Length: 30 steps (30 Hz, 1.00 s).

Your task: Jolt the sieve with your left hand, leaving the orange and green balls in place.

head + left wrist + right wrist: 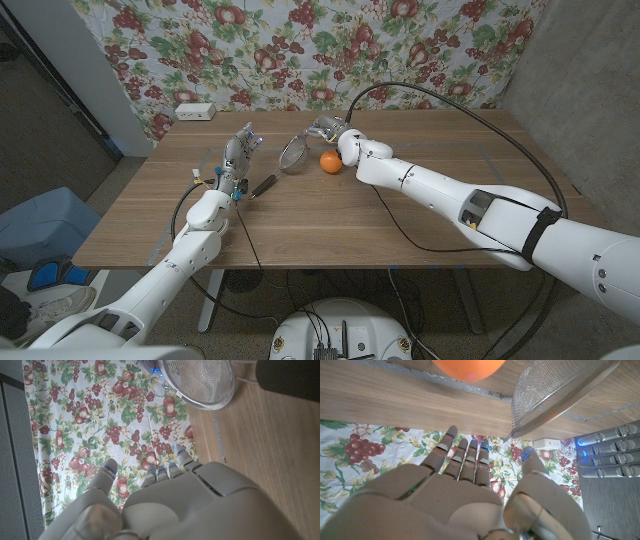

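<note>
From the head view, the sieve (293,153) lies tipped on its rim near the middle of the table (330,215), its dark handle (264,185) running back toward the left hand (237,157), which stands upright just beside the handle with fingers apart and nothing in its grasp; the orange ball (330,161) sits just to the other side of the sieve, close under the right hand (328,128), whose fingers look spread and empty too — no green ball can be made out here. The left wrist view shows the left hand (165,505) with fingers extended and loosely parted, holding nothing, and the mesh bowl of the sieve (200,380) a little beyond the fingertips, apart from them. The right wrist view shows the right hand (465,490) open with nothing in it, the orange ball (468,367) and the sieve (560,392) lying close together on the wood past its fingers. The sensible move, as I judge it, is a short, light knock from the left hand on the handle or the near rim, aimed away from the ball — a long shove would likely push the bowl into it.
</note>
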### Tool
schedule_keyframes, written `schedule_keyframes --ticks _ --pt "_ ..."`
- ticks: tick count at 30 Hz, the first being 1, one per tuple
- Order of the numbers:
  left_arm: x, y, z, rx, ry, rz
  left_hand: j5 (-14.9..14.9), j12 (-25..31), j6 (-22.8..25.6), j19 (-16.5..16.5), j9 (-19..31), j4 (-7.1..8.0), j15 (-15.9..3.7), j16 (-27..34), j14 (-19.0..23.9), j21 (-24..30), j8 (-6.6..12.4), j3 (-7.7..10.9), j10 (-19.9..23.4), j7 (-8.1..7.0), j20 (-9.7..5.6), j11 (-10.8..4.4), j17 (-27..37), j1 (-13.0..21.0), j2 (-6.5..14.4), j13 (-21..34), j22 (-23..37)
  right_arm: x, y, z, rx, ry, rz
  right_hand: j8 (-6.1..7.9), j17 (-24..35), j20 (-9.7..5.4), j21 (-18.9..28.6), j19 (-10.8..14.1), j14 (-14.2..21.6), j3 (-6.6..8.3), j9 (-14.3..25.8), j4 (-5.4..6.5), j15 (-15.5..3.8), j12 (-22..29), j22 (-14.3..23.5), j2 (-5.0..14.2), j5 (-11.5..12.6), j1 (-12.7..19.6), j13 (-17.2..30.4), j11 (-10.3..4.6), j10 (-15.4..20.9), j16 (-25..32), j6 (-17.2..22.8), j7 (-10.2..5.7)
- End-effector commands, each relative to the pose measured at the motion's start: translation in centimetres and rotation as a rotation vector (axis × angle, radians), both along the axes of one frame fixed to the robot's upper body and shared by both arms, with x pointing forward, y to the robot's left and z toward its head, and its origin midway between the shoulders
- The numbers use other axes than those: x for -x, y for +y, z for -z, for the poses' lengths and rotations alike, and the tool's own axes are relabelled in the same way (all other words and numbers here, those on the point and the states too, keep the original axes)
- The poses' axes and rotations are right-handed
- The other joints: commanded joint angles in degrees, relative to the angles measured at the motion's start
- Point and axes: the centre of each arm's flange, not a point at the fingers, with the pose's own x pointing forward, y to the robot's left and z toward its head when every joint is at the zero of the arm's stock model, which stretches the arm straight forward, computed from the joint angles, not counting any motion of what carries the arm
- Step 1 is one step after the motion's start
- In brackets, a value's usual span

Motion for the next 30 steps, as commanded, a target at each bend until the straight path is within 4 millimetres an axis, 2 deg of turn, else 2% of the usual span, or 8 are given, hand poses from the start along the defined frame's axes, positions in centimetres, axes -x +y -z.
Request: schedule_keyframes --ticks 1,12,23,26,30 --pt "0.01 0.2 0.07 0.006 0.001 -0.005 0.0 0.1 0.3 0.2 0.2 -0.31 0.26 0.4 0.3 -0.4 0.17 0.15 0.2 -0.03 -0.04 -0.02 0.1 -0.5 2.3 0.2 0.3 -0.42 0.59 0.28 0.034 0.022 0.024 0.23 0.1 0.0 -0.1 0.1 0.2 -0.26 0.3 0.06 0.34 0.5 0.2 0.23 0.0 -0.2 0.3 0.07 0.8 -0.1 0.6 0.07" --pt "0.01 0.31 0.13 0.009 0.003 -0.006 0.0 0.1 0.3 0.3 0.2 -0.36 0.27 0.4 0.2 -0.7 0.18 0.13 0.2 -0.01 -0.04 0.12 0.1 -0.5 2.3 0.2 0.3 -0.59 1.0 0.45 0.072 0.021 0.045 0.36 0.0 -0.12 -0.3 0.1 0.3 -0.42 0.3 0.07 -0.12 0.7 0.2 0.41 0.0 0.1 0.4 -0.68 1.5 -0.2 1.3 -0.19" --pt "-0.03 0.37 0.02 0.007 0.002 -0.005 0.0 0.1 0.3 0.4 0.2 -0.42 0.24 0.3 0.2 -0.9 0.16 0.11 0.2 -0.02 -0.05 0.0 0.1 -0.6 2.3 0.2 0.3 -0.65 1.37 0.77 0.114 0.019 0.069 0.52 -0.1 -0.17 -0.4 0.3 0.5 -0.33 0.3 -0.26 -0.3 0.7 0.2 0.52 0.1 0.9 0.4 -0.77 2.0 -0.2 2.0 -0.62" --pt "0.02 0.42 0.05 0.008 0.001 -0.006 0.0 0.1 0.3 0.5 0.2 -0.43 0.26 0.3 0.2 -1.0 0.16 0.1 0.2 -0.03 -0.05 0.04 0.1 -0.6 2.3 0.2 0.3 -0.7 1.44 0.84 0.122 0.013 0.078 0.74 -0.2 0.35 -0.3 0.8 1.0 -0.19 0.4 -0.61 -0.14 0.9 0.2 0.54 0.2 1.8 0.4 -0.71 2.7 -0.1 2.8 -0.55" --pt "0.05 0.46 0.1 0.009 0.002 -0.006 0.0 0.1 0.3 0.5 0.2 -0.46 0.24 0.3 0.2 -1.1 0.17 0.1 0.2 -0.03 -0.05 0.0 0.1 -0.6 2.3 0.2 0.3 -0.77 1.5 0.97 0.129 0.008 0.087 0.92 -0.4 0.09 -0.4 1.2 1.3 0.43 0.4 -1.14 -0.51 0.9 0.1 0.97 0.5 3.7 0.4 -1.01 3.2 -0.2 3.6 -0.71"
